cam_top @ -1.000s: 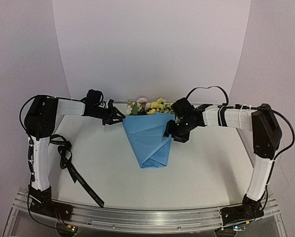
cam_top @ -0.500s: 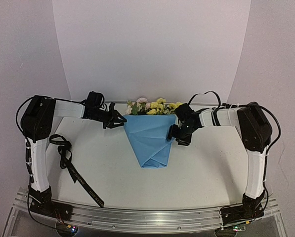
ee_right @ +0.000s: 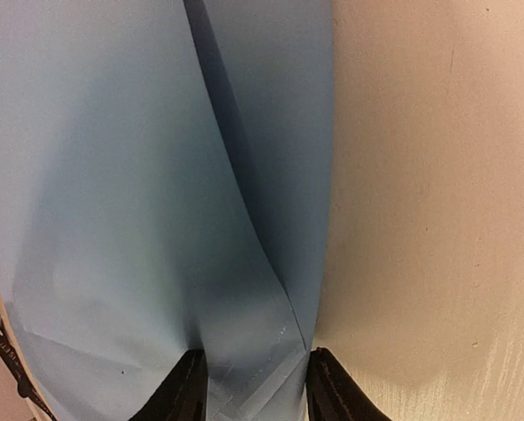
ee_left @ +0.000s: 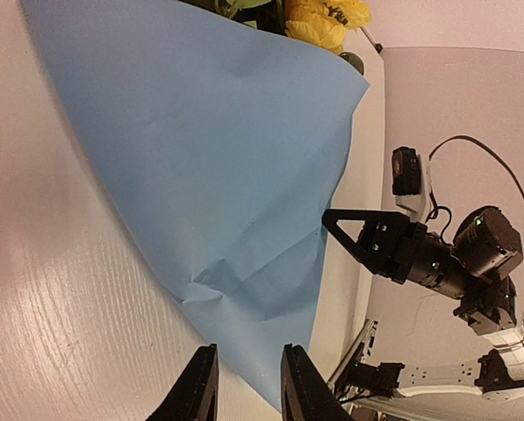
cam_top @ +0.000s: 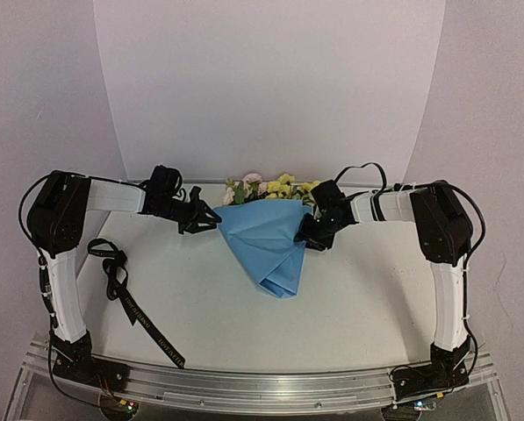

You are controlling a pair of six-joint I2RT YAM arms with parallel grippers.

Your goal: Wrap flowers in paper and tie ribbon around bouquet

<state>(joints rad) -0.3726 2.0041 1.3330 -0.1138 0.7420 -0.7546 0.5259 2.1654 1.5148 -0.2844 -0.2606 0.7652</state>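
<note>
Pale tabletop (cam_top: 367, 307) in front of a curved white backdrop (cam_top: 270, 88), both arms bolted at the near edge and bent inward toward the back.

On the left part of the table, the ribbon (cam_top: 130, 303): black with pale lettering, lying loose, looped at its far end beside the left arm and trailing toward the near edge. Well apart from the paper and flowers.

Further right, the left gripper (cam_top: 211, 219), held up above the table, near the left edge of the paper (cam_top: 262, 241). From the left wrist view, jaws parted only a little, with the paper's edge running into the narrow gap beside one of the fingers (ee_left: 200, 386); no clamp on it to be seen.

At the middle, toward the back: the paper, light blue face up, folded into a creased cone, wide end far and point toward the near edge. Poking out past the wide end, the flowers (cam_top: 270, 187), yellow and pale pink with green leaves.

At the cone's right far edge, the right gripper (cam_top: 311, 237), fingers (ee_right: 184, 390) on either side of a raised fold of the paper. Pinched or merely straddled: cannot tell.
</note>
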